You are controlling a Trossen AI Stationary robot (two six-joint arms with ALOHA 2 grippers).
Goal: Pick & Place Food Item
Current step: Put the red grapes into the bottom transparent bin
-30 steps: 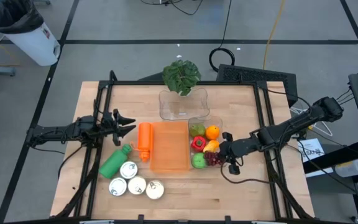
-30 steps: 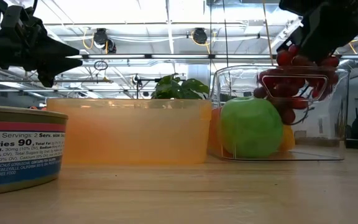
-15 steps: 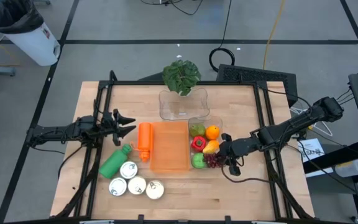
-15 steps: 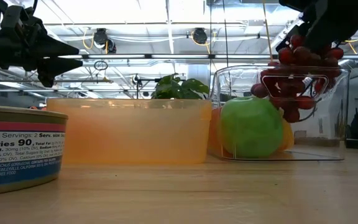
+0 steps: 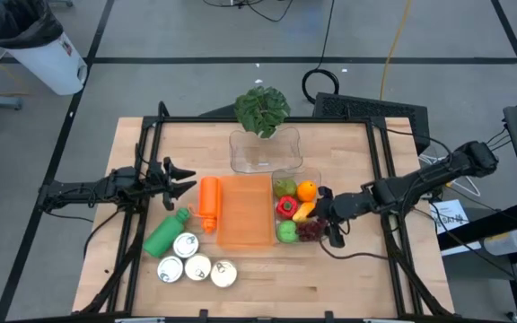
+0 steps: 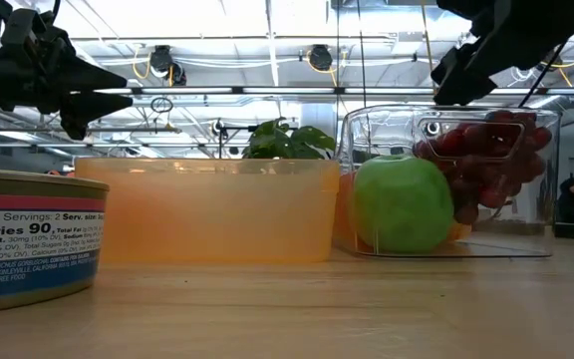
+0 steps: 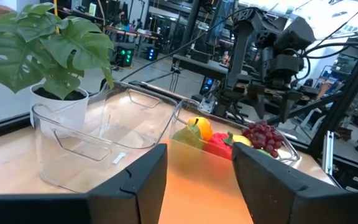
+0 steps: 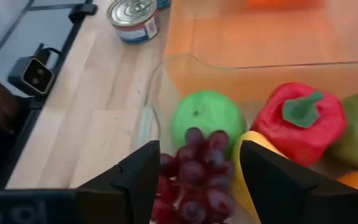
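A bunch of red grapes lies in the clear fruit container, leaning against the green apple. A red pepper, a yellow fruit, an orange and a pear share the container. My right gripper hangs open just above the grapes, a finger on either side, not touching them. My left gripper waits open over the table's left part.
An orange tray lies left of the fruit container. An empty clear container and a potted plant stand behind. An orange bottle, a green bottle and four cans sit at the near left.
My right gripper has opened and let go of the grapes. The bunch, which hung over the container's rim, has dropped into the container beside the apple. The gripper has risen a little above it.
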